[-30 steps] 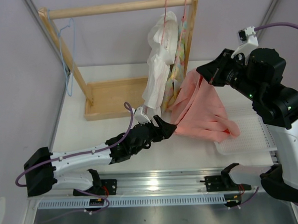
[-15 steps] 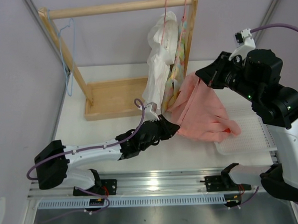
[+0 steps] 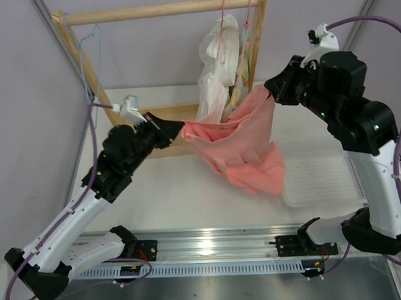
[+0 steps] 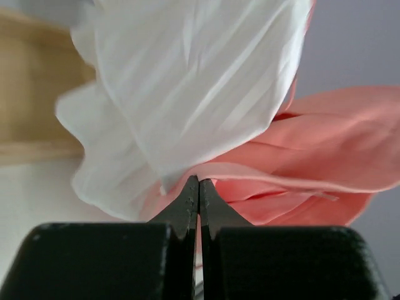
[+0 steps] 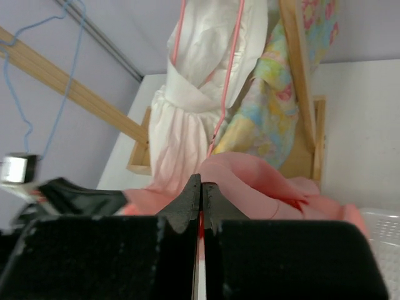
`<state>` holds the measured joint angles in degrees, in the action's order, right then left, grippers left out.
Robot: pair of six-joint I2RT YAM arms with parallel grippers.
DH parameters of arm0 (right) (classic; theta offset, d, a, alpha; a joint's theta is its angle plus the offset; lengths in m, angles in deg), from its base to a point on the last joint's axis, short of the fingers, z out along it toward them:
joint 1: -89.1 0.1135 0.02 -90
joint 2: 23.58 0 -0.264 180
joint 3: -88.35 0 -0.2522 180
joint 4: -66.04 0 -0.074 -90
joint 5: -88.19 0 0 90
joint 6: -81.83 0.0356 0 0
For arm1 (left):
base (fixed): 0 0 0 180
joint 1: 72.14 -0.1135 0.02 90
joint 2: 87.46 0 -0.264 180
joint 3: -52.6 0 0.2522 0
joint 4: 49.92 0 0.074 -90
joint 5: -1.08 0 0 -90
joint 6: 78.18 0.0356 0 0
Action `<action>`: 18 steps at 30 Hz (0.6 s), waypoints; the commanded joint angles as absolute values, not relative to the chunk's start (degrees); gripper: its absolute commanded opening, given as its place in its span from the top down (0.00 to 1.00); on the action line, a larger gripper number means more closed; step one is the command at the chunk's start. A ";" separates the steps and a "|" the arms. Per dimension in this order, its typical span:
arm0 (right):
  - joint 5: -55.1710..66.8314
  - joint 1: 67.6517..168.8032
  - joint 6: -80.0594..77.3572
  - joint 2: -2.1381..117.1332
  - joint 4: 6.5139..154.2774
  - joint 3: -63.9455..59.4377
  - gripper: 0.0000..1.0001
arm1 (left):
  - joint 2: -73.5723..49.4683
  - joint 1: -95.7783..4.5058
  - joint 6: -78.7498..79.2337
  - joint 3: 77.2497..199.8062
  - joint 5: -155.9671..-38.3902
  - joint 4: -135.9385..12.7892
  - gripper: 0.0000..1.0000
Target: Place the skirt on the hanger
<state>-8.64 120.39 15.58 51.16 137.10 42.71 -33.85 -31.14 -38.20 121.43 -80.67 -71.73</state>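
Note:
The salmon-pink skirt (image 3: 244, 148) hangs stretched in the air between my two grippers, sagging in the middle above the table. My left gripper (image 3: 180, 126) is shut on its left waistband edge, seen as a pink band at the fingertips (image 4: 199, 181). My right gripper (image 3: 270, 89) is shut on the skirt's right edge; pink cloth (image 5: 250, 178) bunches at its tips (image 5: 201, 181). The light-blue wire hanger (image 3: 89, 75) hangs from the left end of the wooden rail, also visible in the right wrist view as a blue wire (image 5: 44, 81).
A wooden rack (image 3: 146, 12) with a base board (image 3: 143, 149) stands at the back. A white ruffled garment (image 3: 216, 68) and a pastel garment (image 3: 244, 60) hang on pink hangers at its right end. A white tray (image 3: 323, 180) lies at the right.
The left gripper closed on the skirt's edge and rose up and to the left, pulling the skirt out to the side. The skirt now spans both grippers; the right arm stayed roughly in place.

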 commanded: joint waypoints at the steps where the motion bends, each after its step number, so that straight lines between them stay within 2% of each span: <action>1: -13.14 120.30 9.86 54.81 132.38 44.02 1.00 | -32.80 -40.46 -30.55 131.29 -90.48 -78.69 1.00; 7: -10.87 115.65 5.90 63.33 121.73 47.78 1.00 | -22.17 -51.02 -27.21 148.08 -99.44 -76.69 1.00; 10: -9.99 114.33 5.63 68.78 121.02 54.88 1.00 | -16.37 -53.93 -26.24 160.70 -102.09 -78.17 1.00; 13: -9.46 114.41 5.37 69.58 118.22 54.84 1.00 | -14.16 -54.47 -23.96 166.96 -102.10 -81.07 1.00; 18: -9.37 114.06 5.11 68.35 114.01 50.70 1.00 | -15.83 -59.12 -23.15 162.79 -102.01 -81.88 1.00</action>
